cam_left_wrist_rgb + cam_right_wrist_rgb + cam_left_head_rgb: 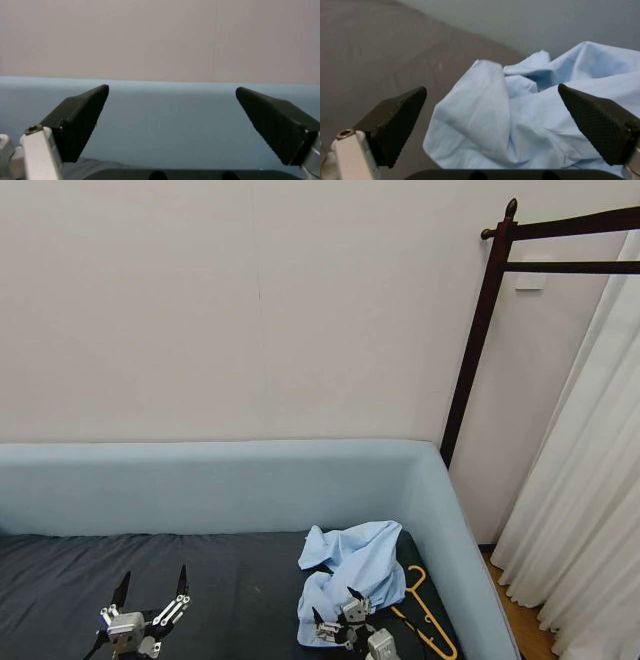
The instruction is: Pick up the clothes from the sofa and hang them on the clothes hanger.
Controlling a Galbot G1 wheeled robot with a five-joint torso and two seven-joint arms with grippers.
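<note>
Hovering right gripper (334,604), spread wide, over blue shirt (352,558), lower middle; pinch a fat fold. Left gripper (153,580) spread, waiting lower left.

Plain wall (250,300); white curtain (590,480); wood floor (519,618).

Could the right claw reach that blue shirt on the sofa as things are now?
Probably yes: the right claw is open right at the shirt, with nothing between them.
</note>
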